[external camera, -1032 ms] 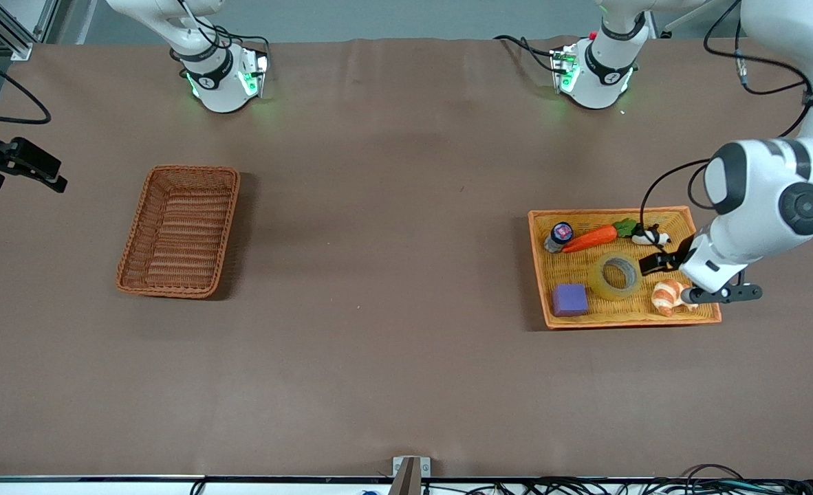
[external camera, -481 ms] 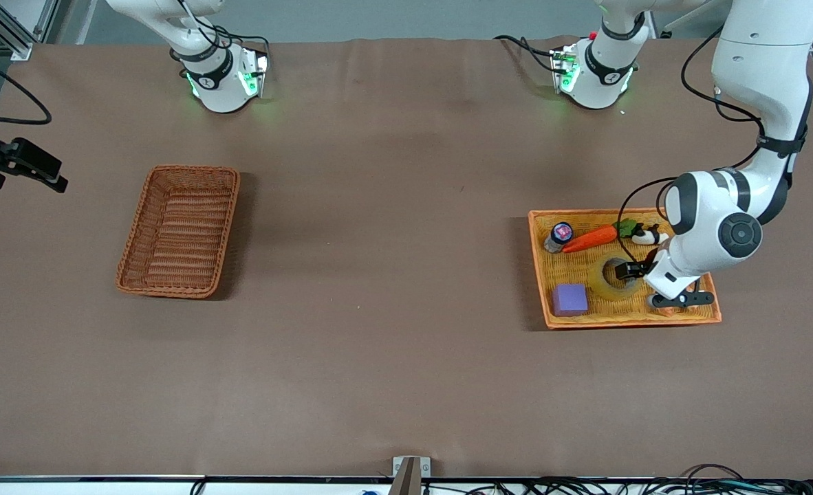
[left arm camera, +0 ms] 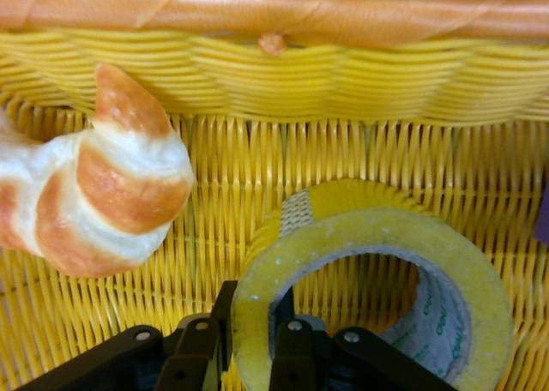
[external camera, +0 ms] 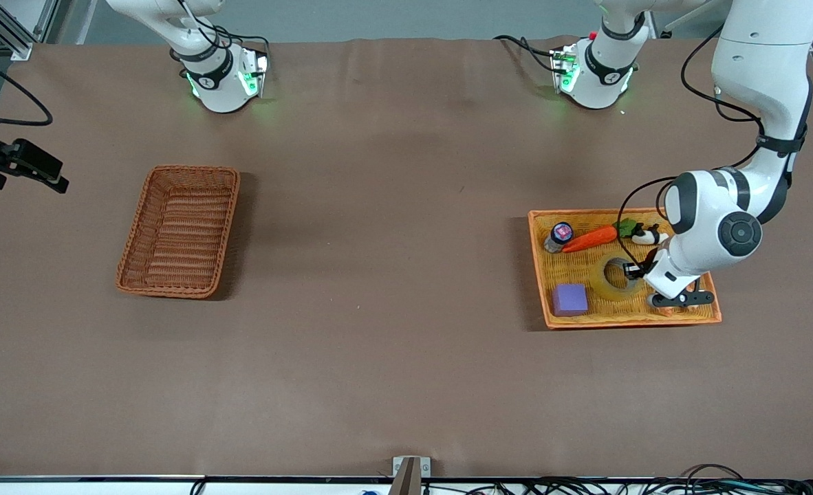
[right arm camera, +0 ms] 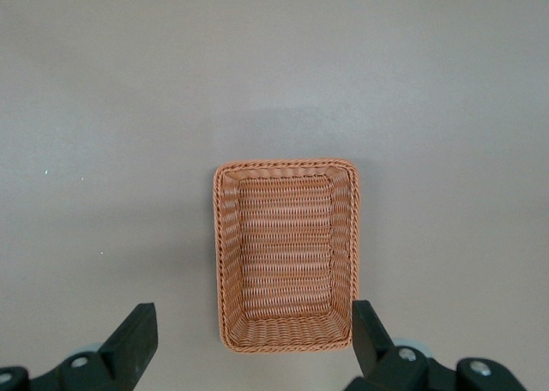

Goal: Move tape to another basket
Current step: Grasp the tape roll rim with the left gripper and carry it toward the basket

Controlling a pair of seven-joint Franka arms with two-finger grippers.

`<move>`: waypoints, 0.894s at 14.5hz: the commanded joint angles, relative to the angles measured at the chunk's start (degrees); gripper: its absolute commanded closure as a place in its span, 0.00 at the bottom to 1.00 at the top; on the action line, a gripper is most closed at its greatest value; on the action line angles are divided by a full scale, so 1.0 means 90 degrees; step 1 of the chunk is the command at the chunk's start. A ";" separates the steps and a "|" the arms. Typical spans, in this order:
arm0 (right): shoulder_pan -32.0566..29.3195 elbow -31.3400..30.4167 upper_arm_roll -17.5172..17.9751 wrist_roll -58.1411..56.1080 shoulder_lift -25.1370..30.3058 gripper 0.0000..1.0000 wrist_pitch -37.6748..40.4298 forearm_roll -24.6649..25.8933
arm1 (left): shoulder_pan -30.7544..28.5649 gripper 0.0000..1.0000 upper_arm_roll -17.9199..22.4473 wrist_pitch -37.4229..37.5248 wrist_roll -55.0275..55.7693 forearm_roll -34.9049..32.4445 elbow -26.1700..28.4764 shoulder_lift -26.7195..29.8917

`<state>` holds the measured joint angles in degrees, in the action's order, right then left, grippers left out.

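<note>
Slip risk: my left gripper pinches only the thin wall of the translucent yellowish ring-shaped tape roll in the orange-yellow woven tray, so lifting could tilt it into the glazed croissant nearby; my right gripper waits spread wide above the reddish-brown woven wicker basket.

Wide tabletop under a matte brown covering, filling nearly the whole front view; faint creases and soft shadows across the upper middle. Grey floor strip along the top edge of the frame. Silver aluminium framing in the upper left corner. Small metal bracket at the bottom centre, on the tabletop's lower edge. White ledge with tangled black cables along the bottom right. Even, diffuse overhead light, no hard shadows; green glow on the covering near the top, at two spots. Same plain brown surface across the right wrist view.
</note>
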<state>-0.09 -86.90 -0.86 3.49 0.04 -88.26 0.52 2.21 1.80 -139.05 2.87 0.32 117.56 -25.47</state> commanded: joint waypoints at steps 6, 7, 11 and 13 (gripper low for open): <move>0.0000 -0.0051 0.0008 0.0023 0.0025 0.00 0.0011 0.0060 | 0.0194 1.00 -0.0539 0.2525 0.0091 -0.0133 -0.1925 0.0565; 0.0000 -0.0051 0.0008 0.0023 0.0025 0.00 0.0011 0.0060 | 0.0194 1.00 -0.0735 0.2878 0.0130 -0.0142 -0.2288 0.0516; 0.0000 -0.0051 0.0008 0.0023 0.0034 0.00 0.0021 0.0060 | 0.0486 1.00 -0.1535 0.3136 0.0499 -0.0220 -0.2866 0.0389; -0.0009 -0.0051 -0.0002 0.0023 0.0034 0.00 0.0021 0.0050 | 0.0594 1.00 -0.2275 0.3136 0.1007 -0.0735 -0.3246 0.0029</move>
<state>-0.10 -86.91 -0.88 3.49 0.03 -88.23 0.52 6.76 -13.42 -112.16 8.16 -2.05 93.57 -21.08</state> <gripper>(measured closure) 0.000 0.789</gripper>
